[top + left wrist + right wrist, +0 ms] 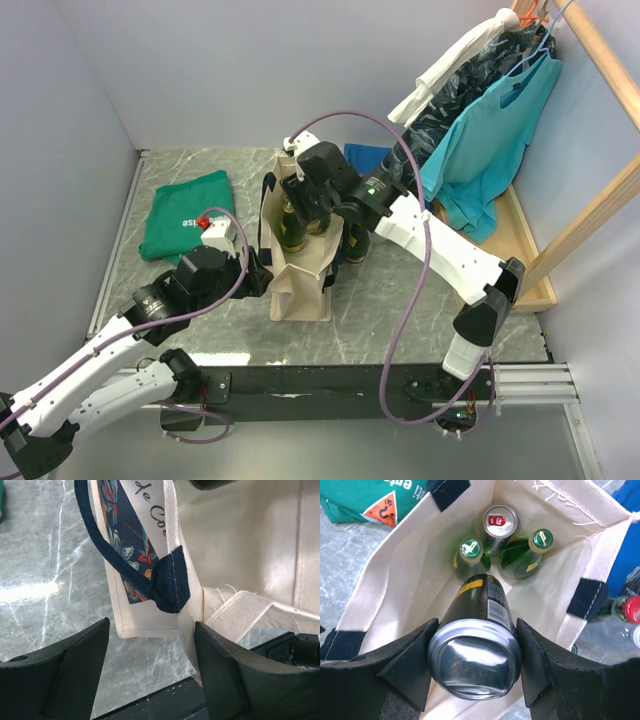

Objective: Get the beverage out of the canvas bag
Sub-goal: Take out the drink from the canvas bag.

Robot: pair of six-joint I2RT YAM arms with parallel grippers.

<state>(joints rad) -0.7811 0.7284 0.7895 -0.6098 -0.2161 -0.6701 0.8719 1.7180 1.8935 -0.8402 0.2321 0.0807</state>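
Note:
The cream canvas bag (300,285) stands upright mid-table with its mouth open. My right gripper (305,203) is over the mouth, shut on a black can (475,645) whose silver bottom faces the camera; the can (293,235) is partly inside the bag. Deeper in the bag (405,570) stand two green bottles (470,550) (539,541) and a silver can with a red tab (499,520). My left gripper (262,272) is at the bag's left side. In the left wrist view it (150,645) is open, its right finger touching the bag's wall edge (192,630) below a navy handle end (169,587).
A folded green T-shirt (188,212) lies at the left back. A folded blue cloth (368,155) lies behind the bag. Dark bottles (357,245) stand right of the bag; a red-capped bottle (632,607) shows there. A wooden rack (590,210) with hanging clothes (490,140) is at the right.

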